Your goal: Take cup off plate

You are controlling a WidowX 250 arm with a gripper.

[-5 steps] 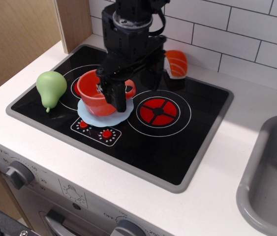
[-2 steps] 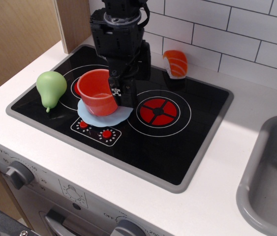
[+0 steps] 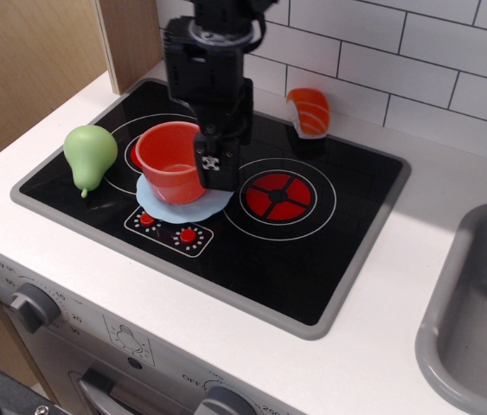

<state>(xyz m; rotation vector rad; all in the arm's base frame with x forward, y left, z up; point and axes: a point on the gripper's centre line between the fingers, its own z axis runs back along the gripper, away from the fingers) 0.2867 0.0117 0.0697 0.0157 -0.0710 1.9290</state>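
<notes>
The orange-red cup (image 3: pixel 168 162) stands upright on the light blue plate (image 3: pixel 184 206), on the black stovetop over the left burner. My gripper (image 3: pixel 212 171) comes down from above at the cup's right side. Its dark fingers (image 3: pixel 216 164) are open at the cup's right rim, where the handle is hidden behind them. The cup's base still looks to be resting on the plate.
A green toy pear (image 3: pixel 88 156) lies left of the cup. An orange-and-white sushi toy (image 3: pixel 309 111) sits at the back by the tiled wall. The red right burner (image 3: pixel 278 195) is right of the plate. A grey sink (image 3: pixel 477 320) is at far right. A wooden panel stands at left.
My gripper has turned and shifted from straddling the cup's front rim to its right side, and its fingers are still open. The cup and plate have barely moved.
</notes>
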